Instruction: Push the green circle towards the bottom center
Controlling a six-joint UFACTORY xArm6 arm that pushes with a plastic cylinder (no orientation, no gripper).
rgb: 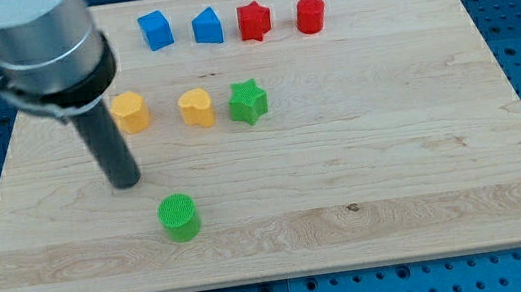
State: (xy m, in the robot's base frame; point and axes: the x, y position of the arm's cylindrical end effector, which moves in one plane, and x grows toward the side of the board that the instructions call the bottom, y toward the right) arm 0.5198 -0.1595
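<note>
1. Our tip [126,182] rests on the board, touching nothing, just up-left of the green circle [179,217].
2. The circle sits at lower left.
3. We should get behind its left side, then push rightward steadily through its centre.

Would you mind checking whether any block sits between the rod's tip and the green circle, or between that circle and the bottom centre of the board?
Nothing visible does. My tip is up-left of the green circle with bare wood between; no block lies toward the bottom centre.
</note>
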